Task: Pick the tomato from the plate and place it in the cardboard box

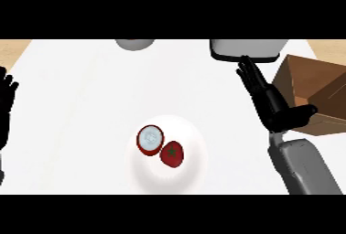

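A red tomato [172, 153] with a green stem lies on the white plate [182, 178] at the counter's middle front. Beside it, up and to the left, sits a red round thing with a pale blue-white face [150, 139]. The brown cardboard box [316, 93] stands open at the right edge. My right hand [270, 103] is open, fingers straight and pointing away, between the plate and the box, with its thumb toward the box's near flap. It is well above and right of the tomato and holds nothing. My left hand [6, 107] rests open at the left edge.
A grey rounded bowl-like object [134, 44] sits at the counter's far edge, middle. A white container with a dark rim [246, 49] stands at the far right, just beyond my right hand's fingertips. The white counter [81, 114] spreads wide to the left of the plate.
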Motion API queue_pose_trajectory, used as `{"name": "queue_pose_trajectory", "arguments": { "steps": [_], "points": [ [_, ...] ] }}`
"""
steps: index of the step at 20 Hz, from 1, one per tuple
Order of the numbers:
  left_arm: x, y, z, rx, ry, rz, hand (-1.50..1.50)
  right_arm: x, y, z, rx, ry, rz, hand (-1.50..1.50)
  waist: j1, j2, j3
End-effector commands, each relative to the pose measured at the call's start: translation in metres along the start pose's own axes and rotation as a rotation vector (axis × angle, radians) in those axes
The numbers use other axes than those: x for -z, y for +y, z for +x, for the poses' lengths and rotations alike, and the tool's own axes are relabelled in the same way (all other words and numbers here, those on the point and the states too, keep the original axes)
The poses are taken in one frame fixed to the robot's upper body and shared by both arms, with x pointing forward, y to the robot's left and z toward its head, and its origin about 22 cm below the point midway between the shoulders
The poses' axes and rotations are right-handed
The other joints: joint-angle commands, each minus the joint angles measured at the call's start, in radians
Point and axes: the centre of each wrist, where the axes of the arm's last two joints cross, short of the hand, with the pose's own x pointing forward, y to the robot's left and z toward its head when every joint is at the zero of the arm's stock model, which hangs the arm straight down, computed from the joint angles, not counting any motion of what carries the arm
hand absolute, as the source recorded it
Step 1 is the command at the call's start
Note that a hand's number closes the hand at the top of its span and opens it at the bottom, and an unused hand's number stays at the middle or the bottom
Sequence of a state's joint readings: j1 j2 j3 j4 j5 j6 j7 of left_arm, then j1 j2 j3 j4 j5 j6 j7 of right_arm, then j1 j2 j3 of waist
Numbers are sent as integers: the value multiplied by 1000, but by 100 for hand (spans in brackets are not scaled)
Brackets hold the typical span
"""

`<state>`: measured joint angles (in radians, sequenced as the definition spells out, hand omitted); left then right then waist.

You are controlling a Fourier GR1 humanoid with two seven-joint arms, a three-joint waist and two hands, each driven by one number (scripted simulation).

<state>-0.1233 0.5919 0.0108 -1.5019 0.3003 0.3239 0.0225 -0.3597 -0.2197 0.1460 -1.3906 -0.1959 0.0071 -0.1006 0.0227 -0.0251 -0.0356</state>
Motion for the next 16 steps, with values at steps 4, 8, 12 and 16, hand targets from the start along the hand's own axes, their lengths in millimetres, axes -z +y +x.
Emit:
{"name": "queue_pose_trajectory", "arguments": {
  "steps": [4,8,12,16],
  "points": [
    [-6,-17,14,67,-132,-225,0,3,-8,57,-227,-136,-351,-150,-111,-12,28],
    [-19,-30,3,103,-111,-361,0,-29,-43,38,-536,62,-472,-150,-204,-22,17],
    [-24,-46,0,98,-132,-431,0,-54,7,44,-609,4,-470,-150,-163,-10,24],
    [-30,-54,1,90,-167,-476,0,-84,36,44,-799,16,-368,-150,-120,-2,24]
  ]
}}
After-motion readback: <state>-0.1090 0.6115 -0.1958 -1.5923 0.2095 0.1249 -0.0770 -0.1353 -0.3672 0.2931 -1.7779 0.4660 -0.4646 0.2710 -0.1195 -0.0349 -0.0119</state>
